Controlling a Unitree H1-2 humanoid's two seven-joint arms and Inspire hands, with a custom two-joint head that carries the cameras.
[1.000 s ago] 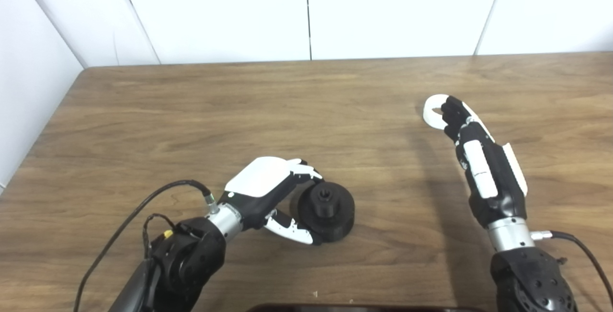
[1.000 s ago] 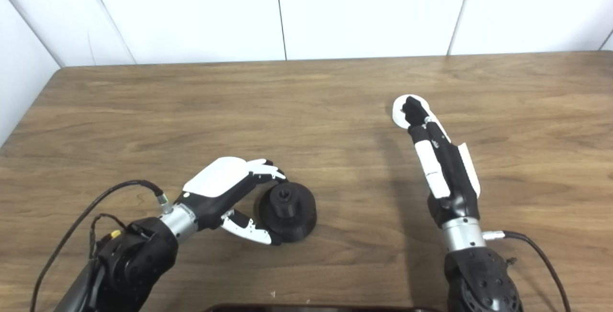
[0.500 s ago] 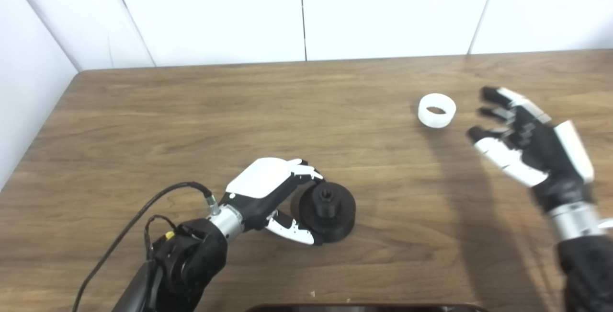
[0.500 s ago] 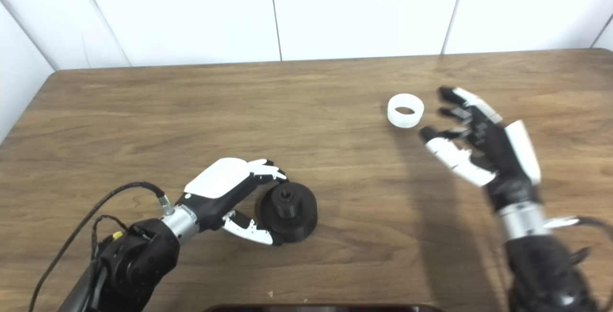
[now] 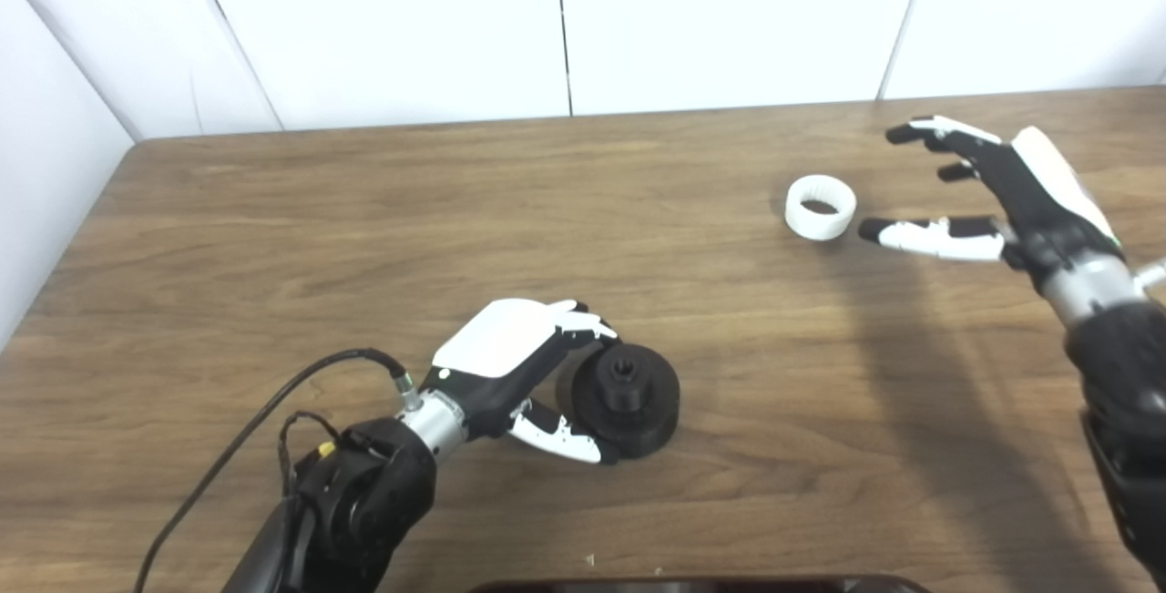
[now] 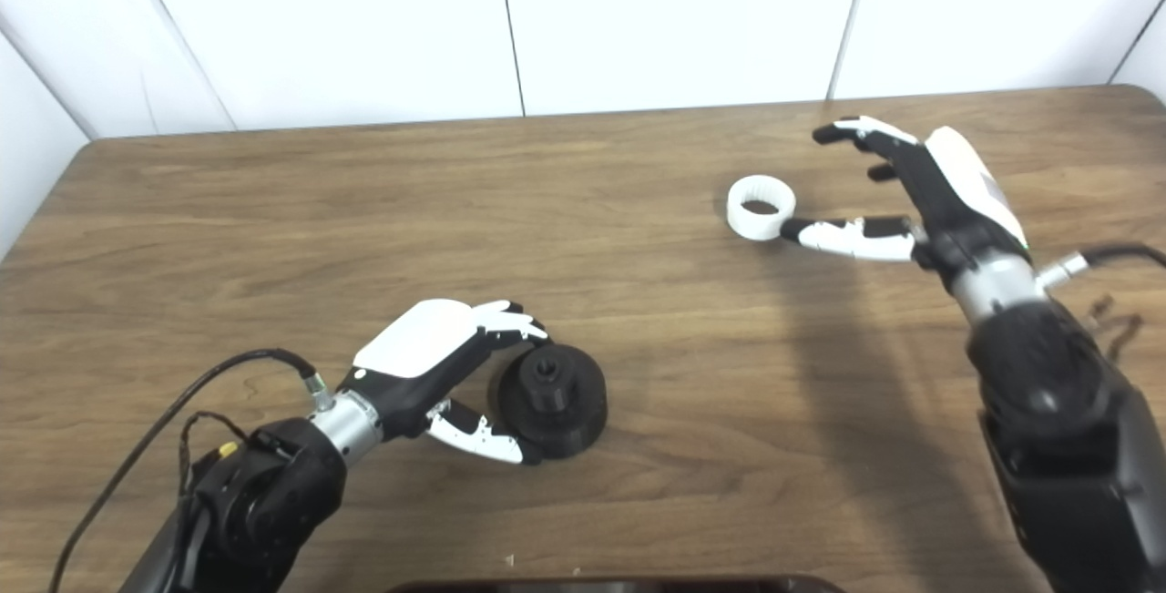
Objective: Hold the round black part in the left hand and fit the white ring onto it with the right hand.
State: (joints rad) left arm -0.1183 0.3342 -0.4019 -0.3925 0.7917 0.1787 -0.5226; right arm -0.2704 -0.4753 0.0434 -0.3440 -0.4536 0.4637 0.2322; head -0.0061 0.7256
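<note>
The round black part [image 5: 621,397] with a raised hub sits on the wooden table [image 5: 364,210] at front centre. My left hand [image 5: 510,356] lies against its left side, fingers curled over its rim and thumb along its front, closed on it. The white ring [image 5: 821,207] lies flat on the table at the right rear, also seen in the right eye view [image 6: 761,207]. My right hand [image 5: 993,192] is open just right of the ring, fingers spread above the table. Its thumb tip points at the ring, close to it, and the hand holds nothing.
A dark object [image 5: 692,586] shows at the bottom edge in the middle. A black cable [image 5: 273,393] loops off my left wrist. White wall panels [image 5: 565,19] stand behind the table's back edge. The table's left edge [image 5: 64,247] runs beside a white wall.
My right hand came off the white ring, swung out to the right with fingers spread, and now sits open beside it. The ring, the left hand and the black part stayed put. The camera shifted slightly.
</note>
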